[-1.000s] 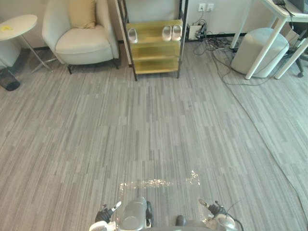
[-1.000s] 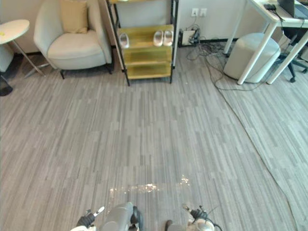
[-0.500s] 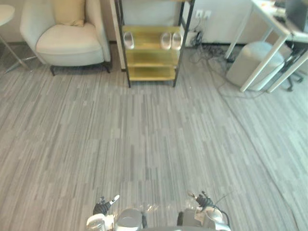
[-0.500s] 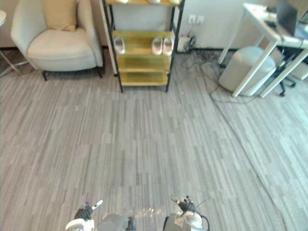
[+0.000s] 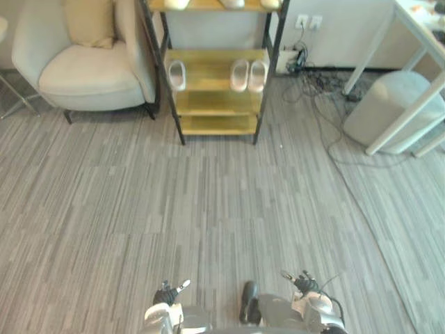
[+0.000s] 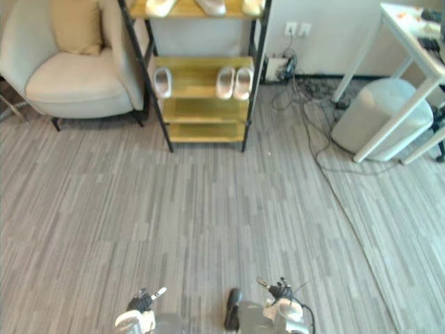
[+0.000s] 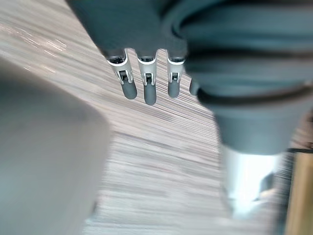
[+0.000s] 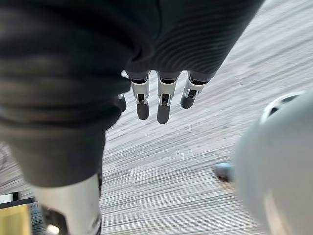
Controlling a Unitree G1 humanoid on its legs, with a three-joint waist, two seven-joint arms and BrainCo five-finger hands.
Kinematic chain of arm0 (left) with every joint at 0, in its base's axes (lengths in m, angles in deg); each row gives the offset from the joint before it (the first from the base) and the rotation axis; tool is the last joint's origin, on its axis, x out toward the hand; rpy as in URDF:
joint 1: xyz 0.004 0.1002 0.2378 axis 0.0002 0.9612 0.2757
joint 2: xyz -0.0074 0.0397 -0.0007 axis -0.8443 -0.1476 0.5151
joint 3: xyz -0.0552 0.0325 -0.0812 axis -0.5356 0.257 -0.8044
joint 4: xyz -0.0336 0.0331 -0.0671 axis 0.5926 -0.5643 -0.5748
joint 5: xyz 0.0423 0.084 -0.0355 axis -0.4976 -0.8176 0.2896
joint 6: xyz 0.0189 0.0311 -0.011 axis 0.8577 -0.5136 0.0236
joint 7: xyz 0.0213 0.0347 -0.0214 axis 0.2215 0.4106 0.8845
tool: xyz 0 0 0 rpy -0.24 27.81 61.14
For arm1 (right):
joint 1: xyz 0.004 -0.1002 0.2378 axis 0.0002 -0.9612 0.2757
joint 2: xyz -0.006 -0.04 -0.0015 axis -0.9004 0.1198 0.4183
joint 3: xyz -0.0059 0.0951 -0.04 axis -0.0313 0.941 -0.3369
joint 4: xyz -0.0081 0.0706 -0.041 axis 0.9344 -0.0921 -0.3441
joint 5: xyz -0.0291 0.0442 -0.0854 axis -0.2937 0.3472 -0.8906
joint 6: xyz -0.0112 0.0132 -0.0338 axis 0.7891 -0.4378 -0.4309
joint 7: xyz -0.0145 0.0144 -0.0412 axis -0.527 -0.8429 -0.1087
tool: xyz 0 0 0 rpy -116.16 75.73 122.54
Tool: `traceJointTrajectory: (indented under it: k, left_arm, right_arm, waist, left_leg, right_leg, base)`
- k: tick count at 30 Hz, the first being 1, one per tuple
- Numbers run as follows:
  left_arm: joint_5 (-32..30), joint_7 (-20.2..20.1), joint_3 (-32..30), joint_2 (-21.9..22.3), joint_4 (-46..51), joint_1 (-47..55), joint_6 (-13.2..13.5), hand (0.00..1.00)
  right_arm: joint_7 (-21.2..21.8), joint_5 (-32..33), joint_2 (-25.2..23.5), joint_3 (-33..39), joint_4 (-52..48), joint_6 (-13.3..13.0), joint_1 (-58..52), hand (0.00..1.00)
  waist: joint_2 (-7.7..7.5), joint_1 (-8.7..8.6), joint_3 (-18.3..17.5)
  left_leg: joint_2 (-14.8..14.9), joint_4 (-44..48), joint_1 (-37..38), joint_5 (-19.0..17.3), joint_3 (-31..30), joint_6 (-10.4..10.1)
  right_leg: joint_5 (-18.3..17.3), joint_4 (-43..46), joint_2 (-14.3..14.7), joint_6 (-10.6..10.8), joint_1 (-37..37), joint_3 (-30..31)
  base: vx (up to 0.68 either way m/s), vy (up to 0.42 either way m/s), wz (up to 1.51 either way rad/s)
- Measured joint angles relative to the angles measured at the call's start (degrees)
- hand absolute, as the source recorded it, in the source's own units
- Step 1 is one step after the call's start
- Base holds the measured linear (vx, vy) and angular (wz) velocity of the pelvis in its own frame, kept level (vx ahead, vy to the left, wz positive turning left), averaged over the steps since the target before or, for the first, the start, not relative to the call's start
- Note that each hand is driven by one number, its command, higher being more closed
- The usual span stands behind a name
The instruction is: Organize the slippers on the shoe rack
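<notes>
1. The rack stands against the far wall, well across the floor from the robot, between an armchair and a pouf.
2. Its middle shelf holds a lone slipper at the left and a pair side by side at the right, well apart from it. Other slippers sit on the top shelf.
3. The left hand hangs low at the near edge, its fingers straight and loose, holding nothing.
4. The right hand does the same, with relaxed fingers and nothing in its grasp.
5. The slippers look pale, light and soft. They would likely bend under a squeeze and skid on the smooth shelf if nudged.
6. The best hold is probably across the middle, with the thumb on one side and the fingers on the other. Held by the toe or heel alone, a slipper would likely droop.
7. The rack is out of reach, so an approach seems to be needed first.
</notes>
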Motion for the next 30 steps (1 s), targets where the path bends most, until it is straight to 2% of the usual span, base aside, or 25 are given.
traceJointTrajectory:
  k: [2,3,4,5,6,7,9,10,11,12,13,14,15,17,20,21,23,24,25,26,27,29,30]
  left_arm:
    - [0.0,0.0,0.1,0.0,1.4,-0.2,0.1,0.0]
    - [0.0,0.0,0.1,0.2,1.8,-0.4,0.1,0.0]
    - [0.0,0.0,-0.1,0.5,1.9,-0.7,0.1,0.0]
    - [0.1,0.0,-0.1,0.6,2.0,-0.8,0.2,0.0]
    - [-0.1,0.1,0.0,0.6,1.8,-0.7,0.1,0.0]
    - [-0.1,0.1,0.0,0.3,1.6,-0.7,0.1,0.0]
    - [-0.1,0.1,0.0,-0.2,1.7,-0.8,0.0,0.0]
    - [-0.1,0.1,0.1,-0.2,1.7,-0.8,0.0,0.0]
    - [-0.1,0.1,1.1,-0.6,1.3,-0.9,0.0,0.0]
    - [-0.1,0.1,1.6,-0.9,0.9,-1.0,-0.1,0.0]
    - [-0.1,0.1,2.6,-1.4,0.1,-1.2,-0.3,0.0]
    - [-0.1,0.1,3.6,-1.9,-0.5,-1.3,-0.6,0.0]
    - [-0.1,0.2,3.7,-1.9,-0.6,-1.3,-0.9,0.0]
    - [-0.1,0.2,4.2,-1.8,-0.9,-1.4,-1.2,0.0]
    - [-0.1,0.2,4.5,-1.6,-1.3,-1.5,-1.3,0.0]
    - [-0.2,0.2,4.6,-1.5,-1.5,-1.4,-1.3,0.0]
    - [-0.3,0.2,4.5,-1.6,-1.6,-1.1,-1.2,0.0]
    - [-0.3,0.2,4.2,-1.7,-1.6,-0.6,-1.2,0.0]
    - [-0.3,0.2,3.0,-1.7,-1.7,-0.2,-1.3,0.0]
    - [-0.7,0.3,2.2,-1.1,-2.5,-0.2,-1.3,0.0]
    - [-1.3,0.2,2.1,-0.2,-3.2,-0.2,-1.2,0.0]
    - [-1.7,0.2,1.3,1.4,-3.7,0.2,-1.3,0.0]
    - [-2.4,-0.1,-0.4,1.6,-3.6,0.0,-1.4,0.0]
  right_arm:
    - [-0.1,0.0,-1.3,-0.3,0.1,0.0,0.7,0.0]
    - [-0.2,0.0,-1.4,-0.3,0.1,0.1,0.7,0.0]
    - [-0.6,0.0,-1.4,-0.3,0.1,0.1,0.6,0.0]
    - [-1.0,0.0,-1.3,-0.3,0.2,0.2,0.6,0.0]
    - [-1.3,-0.1,-1.3,-0.5,0.4,0.4,0.3,0.0]
    - [-1.4,-0.1,-1.8,-1.0,0.4,0.4,0.2,0.0]
    - [-1.4,-0.2,-2.4,-1.1,0.1,0.3,0.0,0.0]
    - [-1.4,-0.2,-2.5,-1.1,0.1,0.3,-0.2,0.0]
    - [-1.3,-0.3,-2.5,-1.0,0.1,0.2,-0.7,0.0]
    - [-1.3,-0.3,-2.4,-1.0,0.1,0.2,-1.0,0.0]
    - [-1.3,-0.5,-2.4,-1.0,0.0,0.2,-1.7,0.0]
    - [-1.1,-0.9,-2.4,-1.0,-0.9,0.1,-2.5,0.0]
    - [-0.9,-1.4,-2.2,-1.0,-1.9,0.1,-2.6,0.0]
    - [-0.8,-2.0,-2.1,-0.9,-2.3,-0.1,-2.8,0.0]
    - [-0.8,-2.0,-2.0,0.2,-2.3,-0.2,-2.2,0.0]
    - [-0.7,-2.0,-1.9,1.1,-2.3,-0.2,-2.2,0.0]
    - [-0.7,-2.0,-1.8,1.4,-2.1,-0.1,-1.6,0.0]
    - [-0.6,-2.0,-1.8,1.4,-1.9,-0.1,-1.5,0.0]
    - [-0.4,-2.0,-2.0,1.4,-2.0,-0.1,-1.9,0.0]
    - [-0.4,-2.1,-1.3,1.4,-1.9,-0.1,-1.7,0.0]
    - [-0.3,-2.1,-1.0,1.4,-1.6,0.0,-1.3,0.0]
    - [-0.3,-2.3,-0.4,2.0,-1.7,-0.1,-1.2,0.0]
    - [-0.2,-2.3,-0.1,1.9,-1.8,-0.1,-1.2,0.0]
  waist:
    - [-0.38,0.96,0.0]
    - [-0.68,1.25,0.2]
    - [-0.77,1.94,0.4]
    - [-0.77,2.2,0.4]
    - [-1.69,2.63,0.2]
    - [-2.77,2.71,-0.6]
    - [-3.64,2.89,-0.8]
    - [-3.65,3.1,-0.9]
    - [-3.92,3.44,-1.0]
    - [-3.98,3.37,-1.1]
    - [-4.24,3.18,-1.1]
    - [-4.54,2.72,-1.3]
    - [-4.4,1.93,-1.3]
    - [-4.27,1.19,-1.5]
    - [-4.12,0.84,-1.4]
    - [-3.75,0.72,-1.5]
    - [-3.85,0.49,-1.6]
    - [-4.0,0.49,-1.7]
    - [-4.65,0.28,-2.0]
    - [-4.09,-0.25,-2.1]
    - [-2.21,-0.25,-2.9]
    - [0.2,-0.94,-3.6]
    - [0.8,-1.01,-3.4]
  left_leg:
    - [-2.0,-10.7,-4.8,-2.6,2.4,1.3]
    - [-3.6,-17.9,-6.3,-2.4,2.9,1.6]
    - [-6.0,-27.7,-7.6,-0.8,2.7,2.3]
    - [-7.3,-34.0,-7.8,3.7,2.7,2.4]
    - [-8.6,-37.8,-6.0,10.6,3.4,2.9]
    - [-10.0,-38.8,-5.1,12.3,4.5,4.5]
    - [-10.2,-35.3,-4.8,8.7,6.3,6.6]
    - [-10.1,-34.4,-3.9,7.1,6.8,6.9]
    - [-10.5,-34.5,-0.6,4.2,8.0,7.2]
    - [-10.7,-34.7,0.6,3.4,8.1,7.3]
    - [-11.5,-35.1,2.6,2.3,8.0,7.5]
    - [-12.5,-35.7,5.6,0.8,7.6,7.7]
    - [-12.8,-36.3,8.5,-0.1,6.9,7.9]
    - [-12.9,-38.9,12.7,-0.7,5.6,8.1]
    - [-11.6,-44.6,20.0,-0.6,3.4,8.0]
    - [-10.9,-46.6,21.6,-1.0,2.8,7.0]
    - [-10.2,-47.9,23.8,-2.3,2.3,4.8]
    - [-10.1,-48.3,25.4,-3.5,1.6,2.7]
    - [-10.3,-48.4,26.7,-4.6,0.7,1.1]
    - [-9.3,-48.5,27.9,-5.0,-0.2,0.4]
    - [-7.3,-47.8,27.7,-4.3,-0.8,-0.6]
    - [-4.7,-41.9,25.8,-4.0,-2.8,-1.0]
    - [-3.4,-32.2,22.1,-2.6,-4.1,-2.0]
  right_leg:
    - [0.0,-3.2,-0.4,0.8,3.3,1.1]
    - [-0.3,-4.3,-0.9,1.3,4.5,1.8]
    - [-1.1,-5.5,-1.9,2.5,6.1,2.5]
    - [-2.2,-5.8,-2.7,3.6,7.1,3.0]
    - [-3.1,-6.3,-3.9,4.6,8.1,4.1]
    - [-3.8,-6.4,-5.3,5.6,8.6,5.0]
    - [-3.6,-4.6,-6.8,5.9,8.9,6.0]
    - [-3.9,-1.6,-7.2,6.3,8.6,6.3]
    - [-5.2,12.7,-8.7,9.0,3.8,7.2]
    - [-4.8,19.1,-9.5,9.9,1.6,7.3]
    - [-3.2,28.4,-11.0,11.8,-2.1,7.5]
    - [-3.0,39.7,-12.7,12.3,-6.3,7.2]
    - [-3.4,45.5,-13.7,11.6,-8.8,5.9]
    - [-4.4,47.4,-14.4,10.2,-12.7,2.6]
    - [-5.5,33.7,-13.1,8.4,-16.3,-2.5]
    - [-4.4,24.1,-12.0,8.1,-17.0,-3.2]
    - [0.6,11.2,-10.3,7.2,-17.9,-2.8]
    - [5.4,4.9,-9.2,6.5,-17.8,-1.3]
    - [11.5,2.8,-8.8,4.8,-17.7,0.4]
    - [12.5,4.9,-8.2,3.4,-17.6,0.6]
    - [10.0,7.1,-7.2,2.7,-17.7,-0.5]
    - [6.0,8.9,-5.2,1.9,-16.8,-2.8]
    - [4.0,8.8,-4.2,1.5,-14.7,-3.6]
  base:
    - [0.42,-0.02,-0.23]
    - [0.41,0.1,-0.26]
    - [0.51,0.192,-0.26]
    - [0.55,0.255,-0.29]
    - [0.48,0.239,-0.27]
    - [0.53,0.22,-0.25]
    - [0.51,0.194,-0.23]
    - [0.52,0.231,-0.39]
    - [0.41,0.191,-0.29]
    - [0.41,0.188,-0.22]
    - [0.32,0.11,0.08]
    - [0.4,0.101,0.27]
    - [0.47,0.079,0.42]
    - [0.39,0.021,0.47]
    - [0.42,-0.054,0.43]
    - [0.41,-0.109,0.34]
    - [0.47,-0.158,0.29]
    - [0.6,-0.255,0.22]
    - [0.63,-0.29,0.29]
    - [0.53,-0.252,0.34]
    - [0.5,-0.24,0.32]
    - [0.49,-0.244,0.27]
    - [0.44,-0.243,0.27]
